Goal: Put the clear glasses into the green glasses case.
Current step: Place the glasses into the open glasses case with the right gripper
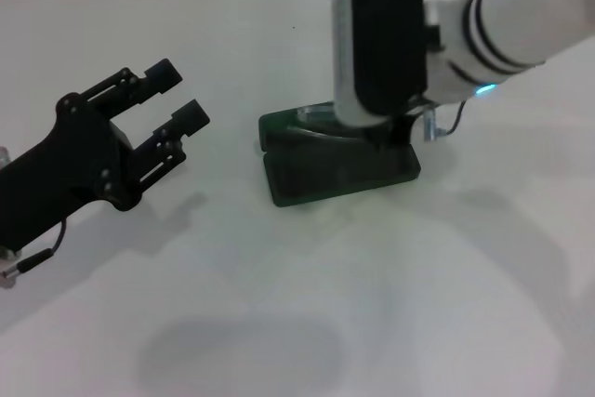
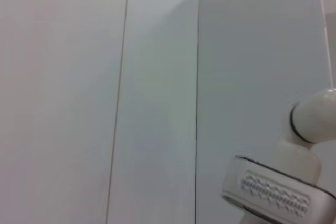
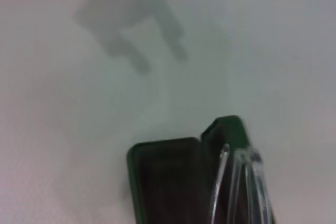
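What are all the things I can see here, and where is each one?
green glasses case: one, dark green with dark lining, lying open on the table's middle, below the right arm.
clear glasses: one pair, see-through, over the open case's far half, as the right wrist view shows; whether they rest in it cannot be told.
table: one, white, under everything.
wall: white panels, in the left wrist view.
left gripper: one, black, open, holding nothing, above the table to the left of the case.
right gripper: one, on the white arm, right above the case; mostly hidden.
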You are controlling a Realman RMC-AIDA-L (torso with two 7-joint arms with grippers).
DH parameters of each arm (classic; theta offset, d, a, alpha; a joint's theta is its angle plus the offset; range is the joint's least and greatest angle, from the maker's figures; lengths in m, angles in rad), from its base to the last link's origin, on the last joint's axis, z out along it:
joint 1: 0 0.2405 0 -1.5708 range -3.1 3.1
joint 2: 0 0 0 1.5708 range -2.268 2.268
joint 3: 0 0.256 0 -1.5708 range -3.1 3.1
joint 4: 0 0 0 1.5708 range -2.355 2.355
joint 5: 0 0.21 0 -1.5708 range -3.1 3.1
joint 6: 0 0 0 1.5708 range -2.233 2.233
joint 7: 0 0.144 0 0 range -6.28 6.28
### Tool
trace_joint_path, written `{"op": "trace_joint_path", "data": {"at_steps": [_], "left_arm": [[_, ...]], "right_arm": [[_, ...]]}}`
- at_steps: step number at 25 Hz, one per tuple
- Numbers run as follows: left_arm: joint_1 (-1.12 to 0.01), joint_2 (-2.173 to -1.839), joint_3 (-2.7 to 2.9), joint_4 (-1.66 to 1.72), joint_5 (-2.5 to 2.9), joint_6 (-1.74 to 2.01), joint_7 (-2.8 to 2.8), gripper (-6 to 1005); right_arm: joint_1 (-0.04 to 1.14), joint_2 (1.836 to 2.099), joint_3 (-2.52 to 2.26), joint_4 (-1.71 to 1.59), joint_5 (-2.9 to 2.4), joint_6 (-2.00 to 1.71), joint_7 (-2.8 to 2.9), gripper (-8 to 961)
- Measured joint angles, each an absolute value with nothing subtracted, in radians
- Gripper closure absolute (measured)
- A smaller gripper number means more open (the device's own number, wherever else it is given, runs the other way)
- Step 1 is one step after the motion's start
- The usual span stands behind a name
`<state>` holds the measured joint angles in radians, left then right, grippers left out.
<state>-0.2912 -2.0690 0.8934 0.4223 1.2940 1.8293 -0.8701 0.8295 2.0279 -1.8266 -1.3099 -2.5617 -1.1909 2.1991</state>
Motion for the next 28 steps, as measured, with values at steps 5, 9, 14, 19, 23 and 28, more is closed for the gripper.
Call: {"op": "trace_joint_path", "data": {"at_steps": [5, 9, 14, 19, 23, 28], "left_arm": [[-0.291, -2.071, 0.893, 0.422, 1.296, 1.822, -0.87, 469], [-0.297, -2.073, 0.893, 0.422, 1.297, 1.821, -0.87, 469], [-0.3, -2.074, 0.893, 0.422, 1.301, 1.806, -0.87, 469], [-0.302, -2.074, 0.893, 0.422, 1.301, 1.794, -0.869, 469], [-0.303, -2.074, 0.893, 0.422, 1.302, 1.784, -0.868, 469], [-0.303, -2.076, 0.895, 0.422, 1.303, 1.771, -0.86, 468]], "right_arm": [[0.798, 2.028, -1.925, -1.318, -2.595, -1.121, 2.201, 835], [0.772, 2.028, -1.986, -1.322, -2.649, -1.083, 2.202, 835], [0.739, 2.028, -2.058, -1.322, -2.708, -1.012, 2.203, 835], [0.721, 2.028, -2.09, -1.323, -2.728, -0.942, 2.199, 835], [0.721, 2.028, -2.094, -1.315, -2.729, -0.91, 2.197, 834], [0.72, 2.028, -2.104, -1.312, -2.742, -0.904, 2.196, 834]]}}
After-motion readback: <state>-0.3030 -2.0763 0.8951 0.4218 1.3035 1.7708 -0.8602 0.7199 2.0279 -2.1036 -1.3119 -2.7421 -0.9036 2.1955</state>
